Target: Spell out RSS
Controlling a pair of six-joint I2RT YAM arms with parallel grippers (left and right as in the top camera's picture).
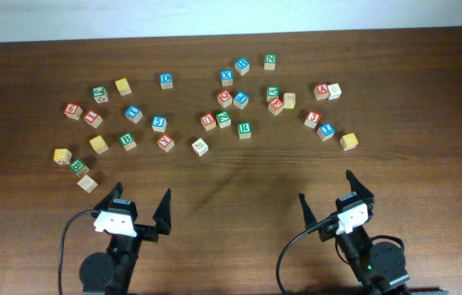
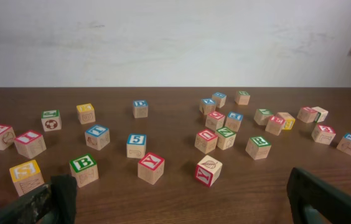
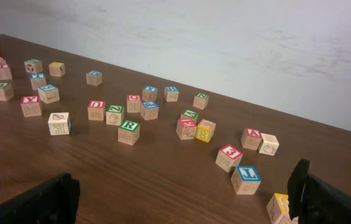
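— While the letter cubes are lying scattered over the far half of the worktop, nothing is forming a row. Why is everything sitting so loose?

— It is looking like a tipped-out heap: faces are pointing every way, and the spelling is not yet begun. Both arms are waiting at the near edge, well apart from the cubes, probably so that the whole spread is showing to the cameras.

— Going from the left, what is the left tool doing?

— It is gaping wide, holding nothing and touching nothing. Ahead of it, a yellow S cube is resting flat just beside a green B cube.

— And the R?

— The R cube is sitting near the middle, at the near side of the central cluster, with free room around it. The second S is proving too small to read. Other yellow cubes are lying about, and which one is bearing it cannot be told.

— And the right tool?

— It is standing equally wide open, carrying nothing, with no cube between its fingers.
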